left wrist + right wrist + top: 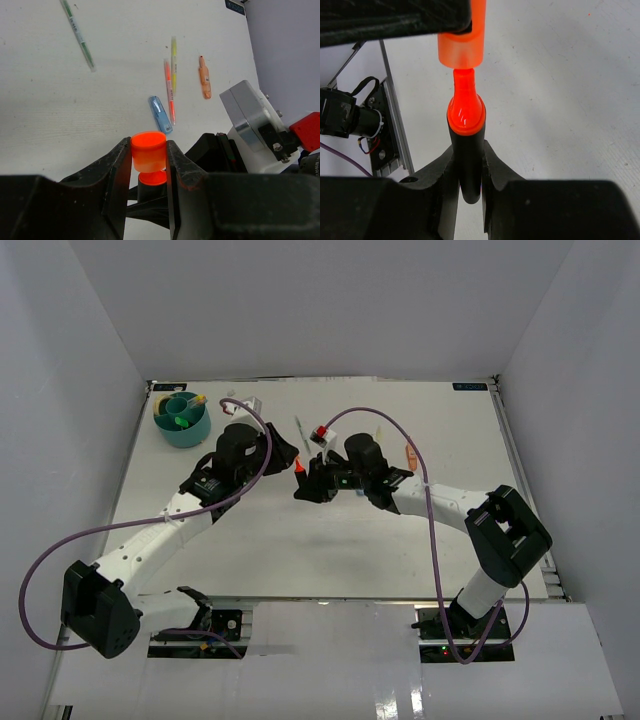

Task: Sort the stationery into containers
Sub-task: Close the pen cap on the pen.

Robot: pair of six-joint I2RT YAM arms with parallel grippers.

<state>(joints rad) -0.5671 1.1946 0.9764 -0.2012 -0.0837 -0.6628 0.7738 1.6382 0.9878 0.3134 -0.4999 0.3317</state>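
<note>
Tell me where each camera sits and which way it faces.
Top external: above and behind, looking down at the table; left arm and right arm show.
Left wrist: looks along its fingers at the orange cap they grip.
Right wrist: looks along its fingers at the highlighter they grip.
Both wrist views show the cap.

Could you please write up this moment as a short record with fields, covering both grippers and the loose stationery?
left gripper: shut on the orange cap
right gripper: shut on the orange-black highlighter, gripped by its black barrel
alignment: highlighter tip at the cap's mouth, cap not fully seated
lying loose: green pen, yellow pen, orange pen, blue highlighter, small orange piece
container: teal organiser, far left, some items already inside
</note>
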